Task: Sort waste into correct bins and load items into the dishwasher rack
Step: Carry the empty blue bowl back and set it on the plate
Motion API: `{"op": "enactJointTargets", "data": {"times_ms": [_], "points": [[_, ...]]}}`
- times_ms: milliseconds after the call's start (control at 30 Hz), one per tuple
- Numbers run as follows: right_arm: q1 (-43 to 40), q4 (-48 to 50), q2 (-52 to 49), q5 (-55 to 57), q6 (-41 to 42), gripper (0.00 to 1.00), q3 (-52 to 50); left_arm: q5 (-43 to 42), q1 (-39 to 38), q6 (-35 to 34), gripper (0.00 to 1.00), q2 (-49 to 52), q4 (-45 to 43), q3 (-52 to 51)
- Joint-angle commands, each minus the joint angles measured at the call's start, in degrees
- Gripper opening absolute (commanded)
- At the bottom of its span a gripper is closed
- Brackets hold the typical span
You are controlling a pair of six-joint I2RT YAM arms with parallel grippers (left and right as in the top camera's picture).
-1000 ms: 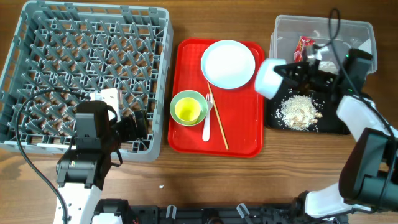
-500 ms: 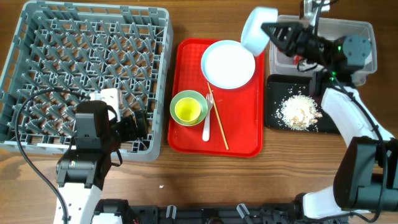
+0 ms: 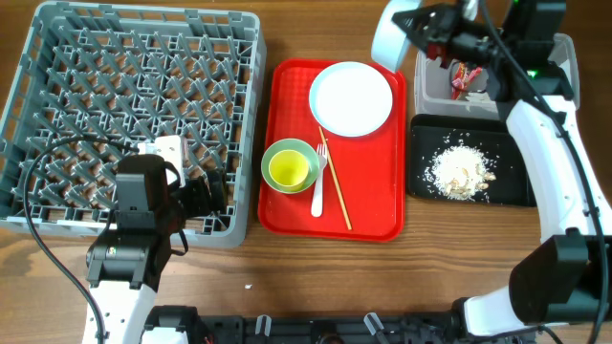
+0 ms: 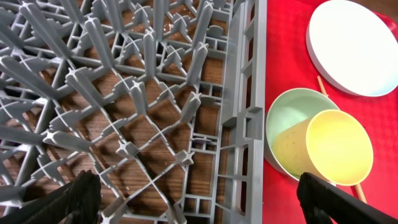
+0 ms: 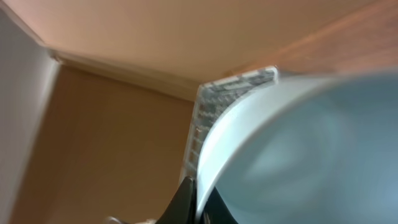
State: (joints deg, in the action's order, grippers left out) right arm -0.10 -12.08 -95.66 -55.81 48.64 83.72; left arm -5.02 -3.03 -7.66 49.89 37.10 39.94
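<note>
brown wooden table (image 3: 459, 268). overhead: the right gripper (image 3: 416, 27) is clamped on the rim of the pale blue bowl (image 3: 387, 36), tilted in the air over the red tray's (image 3: 373, 191) far right corner, just beside the clear tub (image 3: 564, 57). the left gripper (image 3: 215, 194) hangs over the dishwasher rack's (image 3: 143, 11) near edge. left wrist: its jaws stand wide apart above the pegs; the green bowl (image 4: 286, 115), with the yellow cup (image 4: 339, 146) inside it, sits beside the rack. right wrist: the blurred bowl fills the view, with wall and ceiling behind.

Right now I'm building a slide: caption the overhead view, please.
Right gripper holds the pale blue bowl beside the clear tub; food scraps sit in the black tray.
</note>
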Motion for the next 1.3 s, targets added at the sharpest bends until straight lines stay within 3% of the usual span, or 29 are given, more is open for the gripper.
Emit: {"op": "enactJointTargets", "data": {"times_ms": [0,200,333,467,867,1133,1267], "points": [[3.96,-9.16,0.83,11.21,-18.03,0.05,4.59,-0.72,0.26,-0.52,1.00,0.00,-0.20,1.05],[12.28,-21.27,0.72,33.40,-32.52,0.05,9.07,-0.72,0.26,-0.52,1.00,0.00,-0.20,1.05],[18.21,-22.93,-0.81,47.25,-40.98,0.05,9.05,-0.72,0.26,-0.52,1.00,0.00,-0.17,1.05],[22.12,-22.80,-5.22,53.53,-44.83,0.05,9.05,-0.72,0.26,-0.52,1.00,0.00,-0.17,1.05],[23.50,-25.55,-21.29,53.20,-45.46,0.04,9.03,-0.72,0.26,-0.52,1.00,0.00,-0.15,1.05],[23.52,-28.17,-24.15,48.96,-45.44,0.05,8.83,-0.72,0.26,-0.52,1.00,0.00,-0.15,1.05],[23.50,-31.34,-24.15,46.23,-45.42,0.30,8.83,-0.72,0.26,-0.52,1.00,0.00,-0.15,1.05]]}}
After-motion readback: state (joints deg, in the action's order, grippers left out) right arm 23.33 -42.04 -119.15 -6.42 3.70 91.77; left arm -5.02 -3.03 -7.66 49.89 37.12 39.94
